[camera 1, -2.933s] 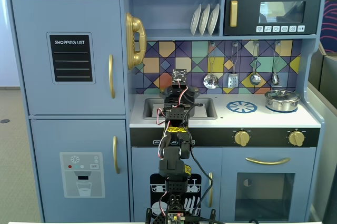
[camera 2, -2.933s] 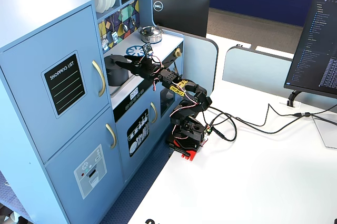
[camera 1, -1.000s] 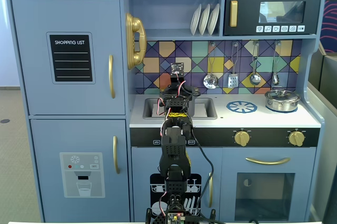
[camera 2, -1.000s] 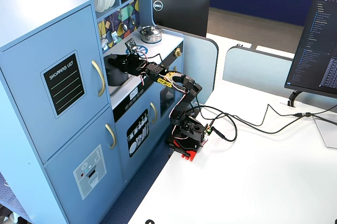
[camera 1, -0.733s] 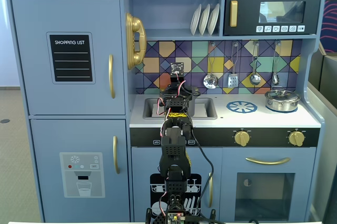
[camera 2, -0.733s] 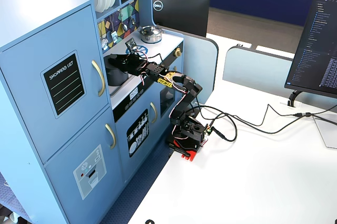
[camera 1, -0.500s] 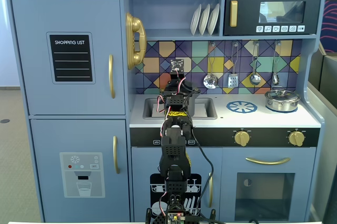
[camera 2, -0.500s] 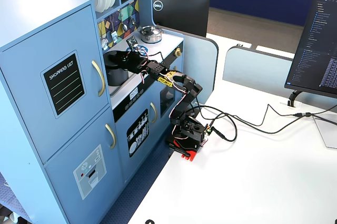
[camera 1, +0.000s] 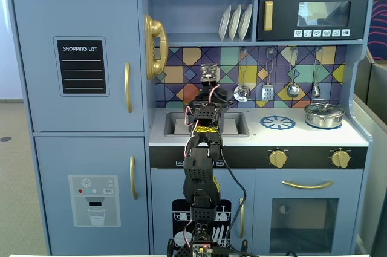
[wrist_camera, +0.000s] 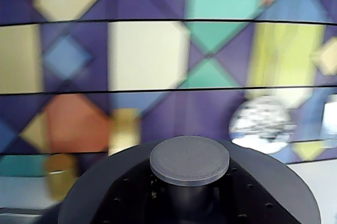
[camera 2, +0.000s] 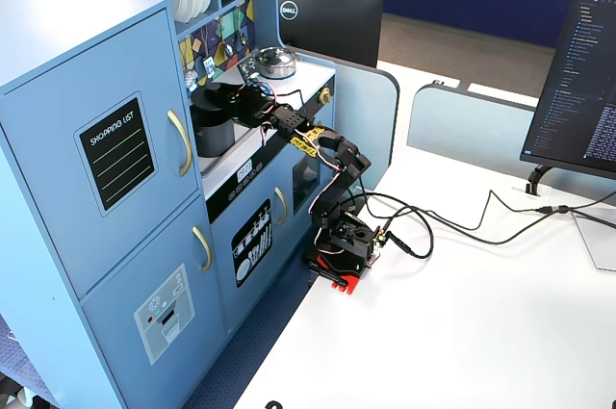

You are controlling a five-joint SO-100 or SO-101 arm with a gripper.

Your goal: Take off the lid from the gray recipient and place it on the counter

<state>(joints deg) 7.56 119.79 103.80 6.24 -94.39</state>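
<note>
The lid (wrist_camera: pixel 189 192) looks like a light, stiff toy part, plastic or thin painted metal by its matte finish. That is a judgement from its look only. Its best hold is the central knob (wrist_camera: pixel 189 159), a flat-topped round button with a fine woven texture on its face and a narrower stem below. The overhang should stop the fingers slipping off upward, and the dome itself is too wide and smooth to pinch. It should not be fragile, though it could skid on the counter if dropped.

In a fixed view, going left to right, the gray recipient (camera 2: pixel 214 130) stands in the sink, a matte dark cylinder taller than the shiny silver pot (camera 2: pixel 275 63) farther along. The lid (camera 2: pixel 219 94) sits on top of it. The end effector (camera 2: pixel 231 96) is right at that lid, but I cannot tell whether its fingers are spread or closed on the knob.

In the other fixed view the arm (camera 1: pixel 202 160) hides the recipient. The burner print (camera 1: pixel 277 123) and the silver pot (camera 1: pixel 324 114) lie to the right on the counter (camera 1: pixel 260 137).

In the wrist view the lid fills the bottom edge as a dark dome with the knob at centre. Behind it is the blurred tiled backsplash (wrist_camera: pixel 147 55).
</note>
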